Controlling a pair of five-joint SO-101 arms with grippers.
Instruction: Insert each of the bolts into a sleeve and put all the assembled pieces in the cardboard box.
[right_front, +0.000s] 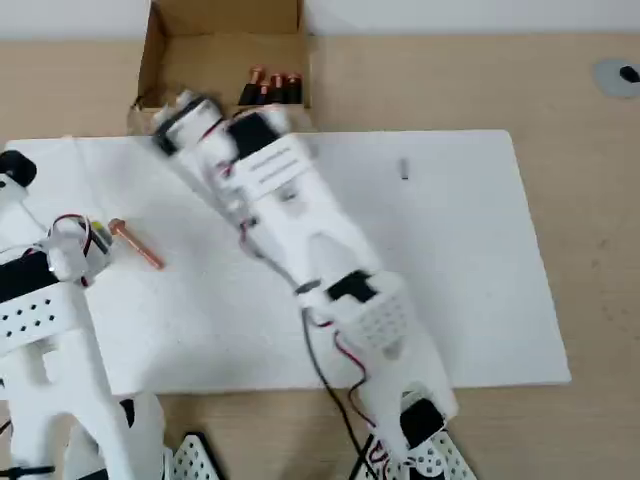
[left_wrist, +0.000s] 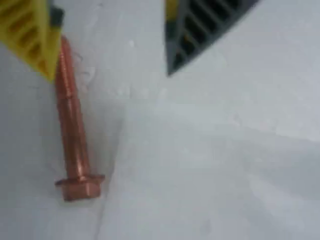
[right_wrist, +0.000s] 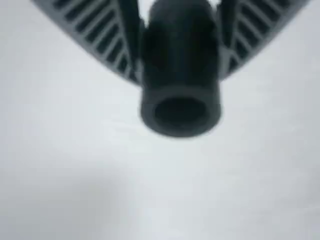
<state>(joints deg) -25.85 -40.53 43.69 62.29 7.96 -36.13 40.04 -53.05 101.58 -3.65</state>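
A copper bolt (right_front: 135, 243) lies on the white mat (right_front: 450, 250) at the left. My left gripper (right_front: 95, 236) is right beside it and open. In the left wrist view the bolt (left_wrist: 75, 130) lies flat with its threaded end touching the yellow finger (left_wrist: 30, 35), and nothing is between the fingers of the gripper (left_wrist: 110, 50). My right gripper (right_front: 175, 120) hovers over the mat's far edge, just in front of the cardboard box (right_front: 160, 50). It is shut on a black sleeve (right_wrist: 180, 107), whose open end faces the right wrist camera. Assembled pieces (right_front: 270, 88) lie in the box.
The right arm (right_front: 330, 270) stretches diagonally across the mat from the near edge to the box. A small grey object (right_front: 404, 168) lies on the mat's far right part. A round grey disc (right_front: 615, 75) sits on the wooden table at the far right.
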